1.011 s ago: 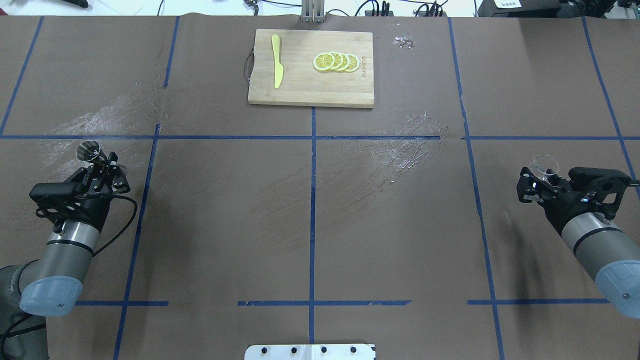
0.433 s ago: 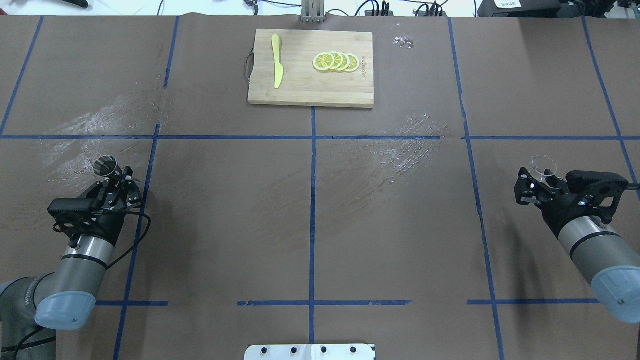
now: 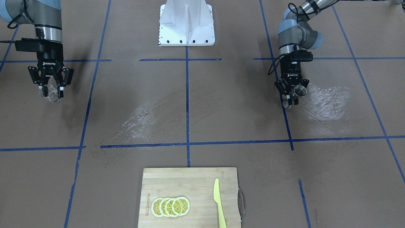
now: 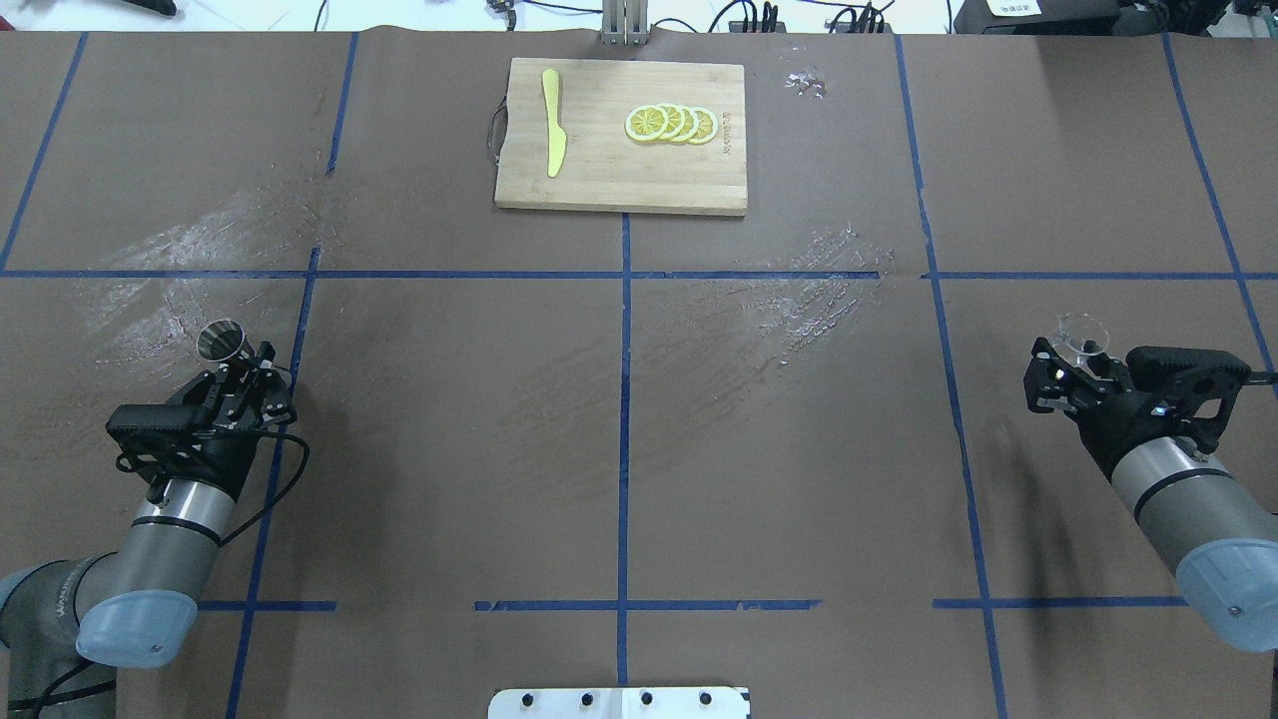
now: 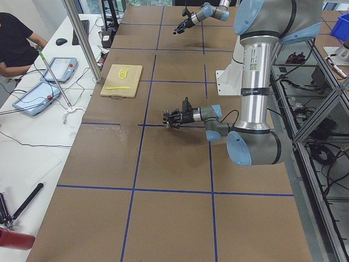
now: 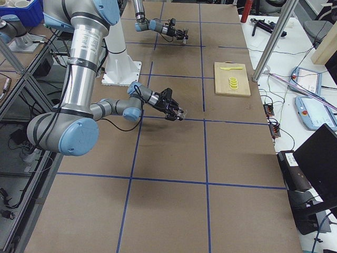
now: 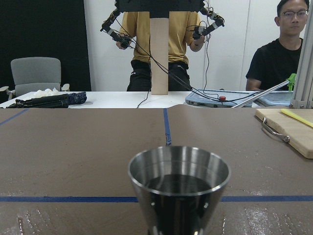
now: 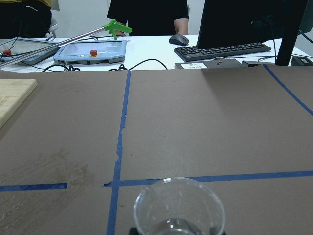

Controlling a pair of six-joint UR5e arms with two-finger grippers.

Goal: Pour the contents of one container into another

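A steel cup (image 4: 224, 341) is held upright above the table at the left, and my left gripper (image 4: 241, 374) is shut on its lower part. The left wrist view shows this steel cup (image 7: 179, 188) close up, its rim level. At the right, my right gripper (image 4: 1071, 365) is shut on a clear plastic cup (image 4: 1084, 333), also upright. In the right wrist view the clear cup (image 8: 179, 208) looks empty. In the front-facing view the steel cup (image 3: 299, 91) is at the right and the clear cup (image 3: 52, 95) at the left, far apart.
A wooden cutting board (image 4: 619, 190) lies at the far middle with several lemon slices (image 4: 671, 123) and a yellow knife (image 4: 553, 122) on it. White smears mark the brown table cover (image 4: 799, 300). The robot's base plate (image 4: 619, 702) is at the near edge.
My left arm has carried the steel cup to the right, toward the table's middle. My right arm with the clear cup has shifted slightly left.
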